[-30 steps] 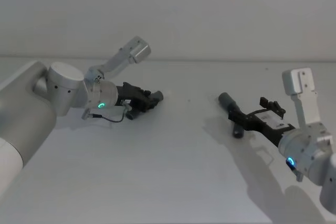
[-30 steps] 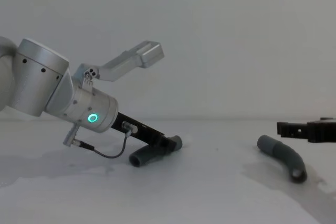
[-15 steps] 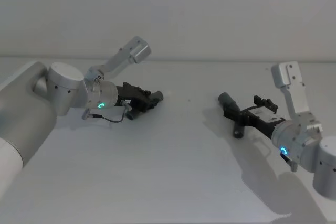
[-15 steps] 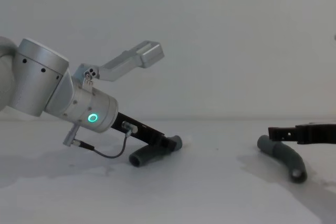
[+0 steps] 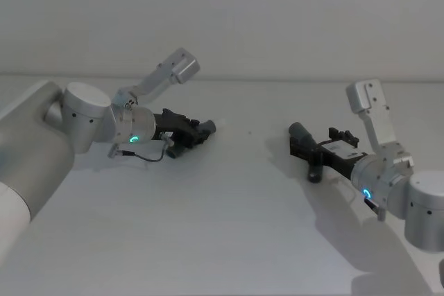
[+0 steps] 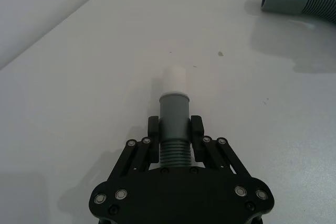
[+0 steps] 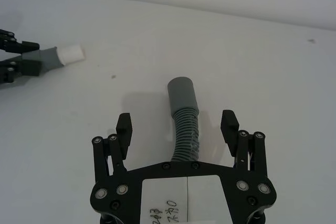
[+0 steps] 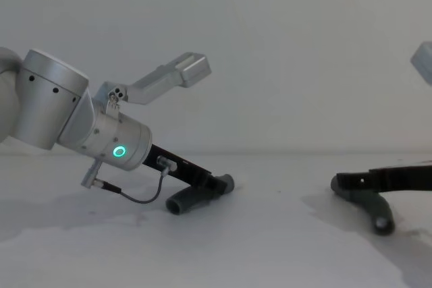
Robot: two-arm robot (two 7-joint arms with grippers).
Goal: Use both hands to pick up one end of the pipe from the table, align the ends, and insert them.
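Observation:
The pipe is in two curved grey pieces on the white table [image 5: 229,233]. My left gripper [image 5: 193,132] is shut on the left piece [image 6: 174,109]; its fingers [image 6: 153,129] clamp the smooth grey cuff, and its end with a white tip sticks out ahead. That piece [image 8: 194,196] rests tilted, its dark end on the table. My right gripper [image 7: 177,121] is open, low over the right piece [image 7: 185,124], with one finger on each side and not touching. Its grey cuff [image 5: 300,130] points away toward the left piece.
A thin black cable [image 8: 135,197] loops under the left wrist. The white wall [image 5: 277,19] rises behind the table. Bare tabletop lies between the two pieces and in front of them.
My right gripper has moved forward and down, from beside the right piece to straddling it. The left arm and its piece have not moved.

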